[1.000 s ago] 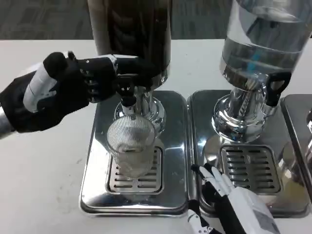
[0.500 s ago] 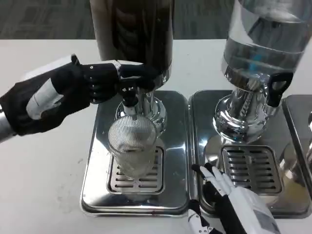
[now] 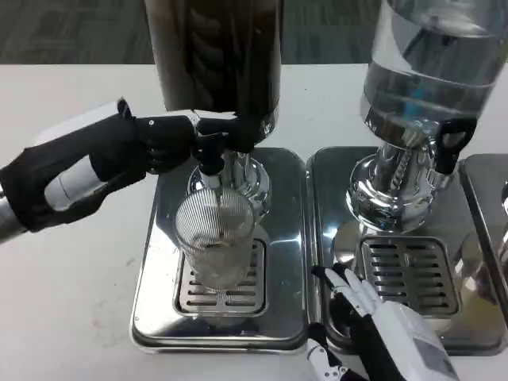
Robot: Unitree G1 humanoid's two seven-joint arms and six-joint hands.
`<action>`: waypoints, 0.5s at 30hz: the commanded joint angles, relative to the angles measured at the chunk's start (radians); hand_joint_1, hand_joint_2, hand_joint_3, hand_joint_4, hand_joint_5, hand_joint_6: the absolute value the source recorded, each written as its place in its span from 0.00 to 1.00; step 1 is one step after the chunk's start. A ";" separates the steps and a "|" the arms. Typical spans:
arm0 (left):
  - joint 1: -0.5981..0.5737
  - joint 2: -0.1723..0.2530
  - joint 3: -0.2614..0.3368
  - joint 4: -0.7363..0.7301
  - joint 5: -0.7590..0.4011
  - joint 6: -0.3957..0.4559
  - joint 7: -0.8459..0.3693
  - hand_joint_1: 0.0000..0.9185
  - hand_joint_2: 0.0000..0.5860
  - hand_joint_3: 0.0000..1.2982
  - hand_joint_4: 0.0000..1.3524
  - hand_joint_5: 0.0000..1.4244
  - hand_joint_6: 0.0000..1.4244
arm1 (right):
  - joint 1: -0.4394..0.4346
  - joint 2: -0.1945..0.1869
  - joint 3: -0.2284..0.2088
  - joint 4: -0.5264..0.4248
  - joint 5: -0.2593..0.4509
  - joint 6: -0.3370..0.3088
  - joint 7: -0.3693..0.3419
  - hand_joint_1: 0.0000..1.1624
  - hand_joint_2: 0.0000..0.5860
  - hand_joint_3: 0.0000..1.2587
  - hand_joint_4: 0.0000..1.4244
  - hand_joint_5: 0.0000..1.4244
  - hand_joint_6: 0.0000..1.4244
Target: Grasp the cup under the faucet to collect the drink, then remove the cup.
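Cup (image 3: 215,240) – clear ribbed plastic, upright on drip grate (image 3: 186,292) of left dispenser (image 3: 216,55), mouth directly below faucet (image 3: 210,159). Long axis vertical. Left hand (image 3: 147,147) at faucet level, fingers (image 3: 230,128) stretched against tap handle – open, holds no cup. Cup sits below and slightly right of those fingers, close. Right hand (image 3: 373,317) low by right-hand tray (image 3: 329,190), fingers loosely apart, empty, farther from cup. Any drink in cup – cannot tell.

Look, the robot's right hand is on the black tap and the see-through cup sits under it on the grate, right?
Not quite. In the head view it is the left hand on the black tap. The right hand rests low by the next tray. The clear cup does sit on the grate under the tap.
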 commanded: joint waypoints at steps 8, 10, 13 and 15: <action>0.045 0.015 -0.021 -0.040 0.037 -0.084 0.015 0.00 0.05 0.18 0.06 0.09 0.01 | -0.027 -0.017 -0.020 0.016 0.044 -0.018 0.002 0.34 0.95 0.07 0.00 0.00 0.07; 0.050 0.017 -0.024 -0.045 0.037 -0.083 0.019 0.00 0.05 0.18 0.06 0.09 0.01 | -0.029 -0.020 -0.026 0.021 0.068 -0.048 -0.016 0.37 0.91 0.07 0.00 0.00 0.07; 0.052 0.018 -0.027 -0.046 0.037 -0.082 0.024 0.00 0.05 0.18 0.06 0.09 0.02 | -0.034 -0.027 -0.031 0.029 0.085 -0.092 -0.046 0.40 0.85 0.07 0.00 0.00 0.08; 0.053 0.019 -0.027 -0.046 0.037 -0.082 0.025 0.00 0.05 0.18 0.06 0.09 0.02 | -0.036 -0.029 -0.035 0.036 0.104 -0.120 -0.064 0.43 0.81 0.07 0.01 0.02 0.09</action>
